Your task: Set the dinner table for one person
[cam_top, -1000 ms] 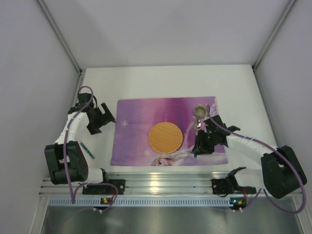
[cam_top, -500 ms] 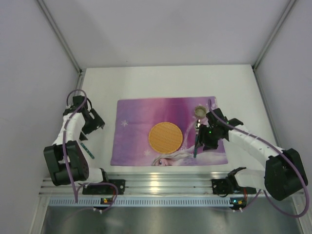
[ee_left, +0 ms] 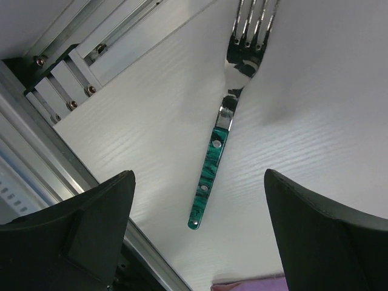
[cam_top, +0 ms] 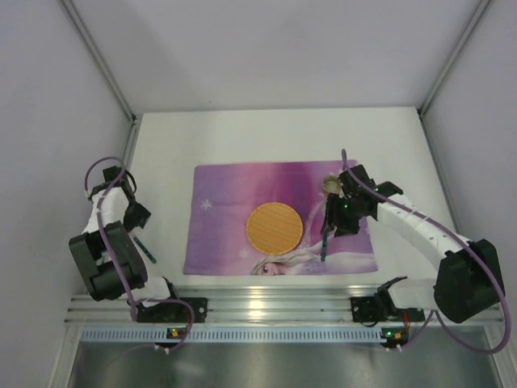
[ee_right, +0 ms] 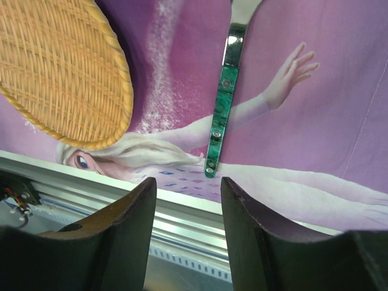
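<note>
Table: white and flat, spread under both arms. It carries the placemat and the fork.
Left fingers: spread wide with nothing between them, hovering over bare table.
Fork: lies flat on the table ahead of the left fingers, in line with the gap between them. Its green handle end is nearest and its tines point away. Neither finger touches it.
Right fingers: parted and gripping nothing, over the right part of the placemat.
Placemat: purple with a cartoon girl, flat on the table beneath the right fingers.
Green-handled utensil: flat on the placemat, straight ahead of the gap between the right fingers, handle end nearest. Its head runs out of the wrist view, so I cannot tell what kind it is.
Wicker plate: round, on the placemat, ahead and left of the right fingers. It sits near the utensil but apart from it, and weave shows across its whole visible face.
Cup: small, on the placemat just beyond the right fingers. It is too small to tell what it holds.
</note>
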Robot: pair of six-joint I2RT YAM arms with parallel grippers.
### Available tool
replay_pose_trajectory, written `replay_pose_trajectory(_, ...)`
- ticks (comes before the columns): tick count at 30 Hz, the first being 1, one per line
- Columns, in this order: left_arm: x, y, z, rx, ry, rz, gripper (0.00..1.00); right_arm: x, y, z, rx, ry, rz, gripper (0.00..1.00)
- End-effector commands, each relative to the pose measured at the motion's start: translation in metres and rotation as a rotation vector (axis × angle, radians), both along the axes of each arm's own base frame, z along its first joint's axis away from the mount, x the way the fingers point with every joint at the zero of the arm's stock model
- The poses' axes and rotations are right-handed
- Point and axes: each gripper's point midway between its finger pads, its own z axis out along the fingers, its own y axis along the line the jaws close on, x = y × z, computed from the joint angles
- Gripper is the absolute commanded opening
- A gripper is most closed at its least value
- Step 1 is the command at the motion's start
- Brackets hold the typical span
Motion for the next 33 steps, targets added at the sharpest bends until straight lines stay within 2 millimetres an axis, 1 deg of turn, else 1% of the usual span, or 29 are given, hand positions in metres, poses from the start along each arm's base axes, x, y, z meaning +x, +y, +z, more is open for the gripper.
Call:
replay_pose_trajectory(1, 0.0, 0.007, -0.022, -0.037, 0.011, 0.045, 0.92, 0.02, 0.006, 0.019, 0.018, -0.04, 0.018, 0.47)
replay_pose_trajectory(2, 0.0, 0.006, -0.027, -0.052, 0.019, 0.049, 0.92, 0.023, 0.007, 0.018, 0.012, -0.032, 0.024, 0.47)
replay_pose_trajectory(3, 0.001, 0.005, -0.032, -0.068, 0.026, 0.05, 0.88, 0.024, 0.008, 0.019, 0.01, -0.03, 0.031, 0.46)
replay_pose_trajectory(4, 0.001, 0.001, -0.041, -0.1, 0.04, 0.059, 0.86, 0.028, 0.009, 0.023, 0.005, -0.04, 0.043, 0.46)
replay_pose_trajectory(5, 0.005, 0.0, -0.044, -0.111, 0.032, 0.061, 0.85, 0.03, 0.01, 0.022, 0.002, -0.034, 0.049, 0.46)
replay_pose_trajectory(7, 0.006, -0.005, -0.054, -0.137, 0.035, 0.073, 0.81, 0.033, 0.01, 0.025, 0.001, -0.036, 0.06, 0.46)
replay_pose_trajectory(8, 0.011, -0.003, -0.055, -0.133, 0.012, 0.076, 0.81, 0.033, 0.011, 0.023, 0.002, -0.025, 0.065, 0.46)
replay_pose_trajectory(9, 0.011, -0.003, -0.057, -0.133, 0.012, 0.077, 0.79, 0.034, 0.011, 0.023, 0.002, -0.024, 0.068, 0.46)
replay_pose_trajectory(10, 0.014, -0.002, -0.057, -0.128, 0.003, 0.087, 0.74, 0.035, 0.012, 0.024, 0.004, -0.024, 0.069, 0.45)
replay_pose_trajectory(12, 0.017, -0.001, -0.061, -0.129, -0.007, 0.098, 0.6, 0.034, 0.011, 0.022, 0.002, -0.021, 0.071, 0.45)
replay_pose_trajectory(13, 0.018, -0.001, -0.063, -0.132, -0.009, 0.1, 0.4, 0.034, 0.01, 0.022, 0.0, -0.021, 0.075, 0.45)
replay_pose_trajectory(15, 0.016, -0.001, -0.071, -0.132, 0.003, 0.112, 0.22, 0.034, 0.008, 0.021, 0.001, -0.014, 0.071, 0.45)
replay_pose_trajectory(16, 0.013, -0.002, -0.076, -0.134, 0.014, 0.121, 0.2, 0.034, 0.007, 0.022, 0.001, -0.015, 0.074, 0.45)
replay_pose_trajectory(19, 0.008, -0.004, -0.089, -0.131, 0.024, 0.134, 0.2, 0.035, 0.001, 0.023, 0.0, -0.02, 0.065, 0.45)
replay_pose_trajectory(20, 0.008, -0.005, -0.092, -0.137, 0.023, 0.136, 0.18, 0.036, 0.0, 0.024, 0.0, -0.022, 0.06, 0.45)
replay_pose_trajectory(21, 0.008, -0.008, -0.098, -0.159, 0.028, 0.134, 0.16, 0.036, -0.003, 0.023, -0.003, -0.02, 0.056, 0.45)
replay_pose_trajectory(22, 0.011, -0.008, -0.1, -0.16, 0.02, 0.13, 0.12, 0.036, -0.004, 0.023, -0.002, -0.02, 0.054, 0.45)
replay_pose_trajectory(23, 0.012, -0.009, -0.102, -0.166, 0.022, 0.129, 0.05, 0.037, -0.007, 0.023, -0.004, -0.022, 0.044, 0.45)
replay_pose_trajectory(24, 0.014, -0.008, -0.104, -0.169, 0.027, 0.126, 0.01, 0.036, -0.008, 0.023, -0.002, -0.021, 0.046, 0.45)
replay_pose_trajectory(26, 0.021, -0.009, -0.105, -0.182, 0.015, 0.119, 0.0, 0.038, -0.01, 0.023, -0.003, -0.021, 0.042, 0.45)
replay_pose_trajectory(27, 0.025, -0.009, -0.103, -0.193, 0.008, 0.103, 0.0, 0.038, -0.01, 0.023, -0.003, -0.019, 0.039, 0.44)
replay_pose_trajectory(28, 0.037, -0.01, -0.096, -0.204, -0.026, 0.085, 0.0, 0.04, -0.01, 0.024, -0.001, -0.026, 0.042, 0.44)
replay_pose_trajectory(29, 0.046, -0.012, -0.084, -0.198, -0.055, 0.057, 0.0, 0.042, -0.011, 0.023, -0.003, -0.024, 0.037, 0.44)
replay_pose_trajectory(30, 0.062, -0.009, -0.069, -0.177, -0.096, 0.023, 0.0, 0.045, -0.011, 0.024, -0.005, -0.031, 0.037, 0.44)
replay_pose_trajectory(32, 0.085, -0.014, -0.044, -0.172, -0.17, -0.048, 0.0, 0.05, -0.012, 0.027, -0.005, -0.043, 0.029, 0.43)
replay_pose_trajectory(33, 0.108, -0.019, -0.018, -0.154, -0.237, -0.131, 0.0, 0.054, -0.012, 0.03, -0.003, -0.055, 0.026, 0.43)
